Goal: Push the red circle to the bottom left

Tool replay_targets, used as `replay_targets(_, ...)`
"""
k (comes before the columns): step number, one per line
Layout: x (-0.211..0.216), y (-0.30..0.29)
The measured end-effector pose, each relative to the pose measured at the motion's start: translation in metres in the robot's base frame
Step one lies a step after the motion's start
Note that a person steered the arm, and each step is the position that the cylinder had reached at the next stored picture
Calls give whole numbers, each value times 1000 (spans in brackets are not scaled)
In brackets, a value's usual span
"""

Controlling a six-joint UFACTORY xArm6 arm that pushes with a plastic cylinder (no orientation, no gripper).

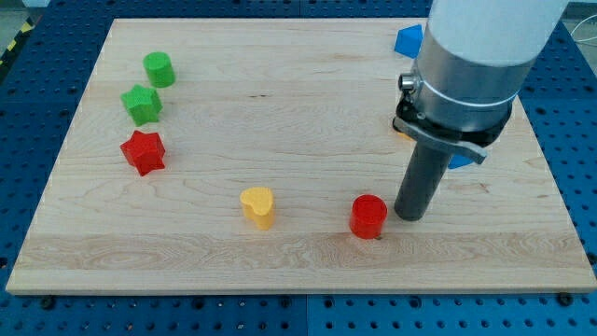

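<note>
The red circle is a short red cylinder on the wooden board, low and right of centre. My tip rests on the board just to the right of the red circle, with a small gap between them. The rod rises to the grey arm body at the view's top right.
A yellow heart block lies left of the red circle. At the left are a red star, a green star and a green cylinder. A blue block shows at the top right, another blue block partly hidden behind the arm.
</note>
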State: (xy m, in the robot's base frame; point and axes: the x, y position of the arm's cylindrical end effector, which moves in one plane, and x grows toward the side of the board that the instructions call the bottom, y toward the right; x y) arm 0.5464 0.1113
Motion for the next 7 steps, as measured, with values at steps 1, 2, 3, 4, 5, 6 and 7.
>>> replay_targets(1, 8, -14)
replay_targets(2, 8, -34)
replay_targets(3, 14, -65)
replay_targets(4, 21, -96)
replay_targets(5, 23, -125)
replay_targets(6, 28, -151)
replay_targets(7, 28, -180)
